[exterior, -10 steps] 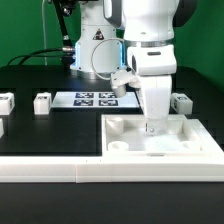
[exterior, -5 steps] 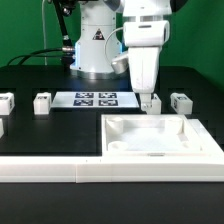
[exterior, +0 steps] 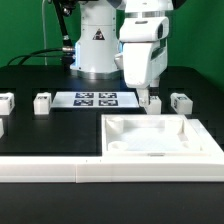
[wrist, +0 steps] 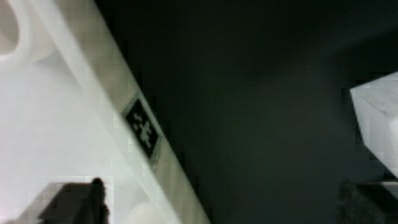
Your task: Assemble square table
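The square table top (exterior: 155, 138), a white slab with a raised rim and corner sockets, lies near the front at the exterior view's right. My gripper (exterior: 150, 100) hangs open just behind its far edge and holds nothing. White block legs stand in a row behind: one (exterior: 181, 101) to the right of the gripper, two (exterior: 42, 101) (exterior: 5, 100) far to the left. In the wrist view the slab's edge (wrist: 80, 120) carries a black-white tag (wrist: 143, 125). My two fingertips (wrist: 71, 205) stand wide apart over it and the dark table. A white block (wrist: 377, 115) shows at the side.
The marker board (exterior: 95, 99) lies flat behind the slab, left of the gripper. A long white rail (exterior: 110, 172) runs along the front edge. The robot's base (exterior: 95, 45) stands at the back, with a green wall behind it.
My gripper has lifted out of the slab's inside and moved back to just behind its far edge. Its jaws stayed open. The slab and legs have not moved.
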Robot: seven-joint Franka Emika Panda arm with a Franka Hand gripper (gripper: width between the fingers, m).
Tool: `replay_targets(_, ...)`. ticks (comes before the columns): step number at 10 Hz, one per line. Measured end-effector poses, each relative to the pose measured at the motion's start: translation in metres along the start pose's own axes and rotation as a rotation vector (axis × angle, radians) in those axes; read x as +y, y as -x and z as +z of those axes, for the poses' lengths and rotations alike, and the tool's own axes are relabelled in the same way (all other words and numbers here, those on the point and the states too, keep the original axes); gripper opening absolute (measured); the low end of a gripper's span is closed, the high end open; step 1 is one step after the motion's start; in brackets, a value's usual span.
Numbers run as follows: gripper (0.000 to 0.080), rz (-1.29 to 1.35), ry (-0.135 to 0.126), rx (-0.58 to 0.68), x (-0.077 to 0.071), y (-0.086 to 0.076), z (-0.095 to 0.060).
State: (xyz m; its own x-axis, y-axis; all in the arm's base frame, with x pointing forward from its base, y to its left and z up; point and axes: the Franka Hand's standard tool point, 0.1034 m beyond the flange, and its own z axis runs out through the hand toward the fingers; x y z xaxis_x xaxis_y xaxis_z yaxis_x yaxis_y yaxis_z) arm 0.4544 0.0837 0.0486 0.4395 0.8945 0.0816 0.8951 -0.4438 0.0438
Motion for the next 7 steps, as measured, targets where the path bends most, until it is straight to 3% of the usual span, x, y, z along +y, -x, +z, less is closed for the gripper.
replay_targets(3, 0.0649, 0.415, -0.008, 0.014, -0.013, -0.004, 0.001)
replay_targets(7, 0.0649, 0.927, -0.044, 0.015, -0.042, -0.036, 0.003)
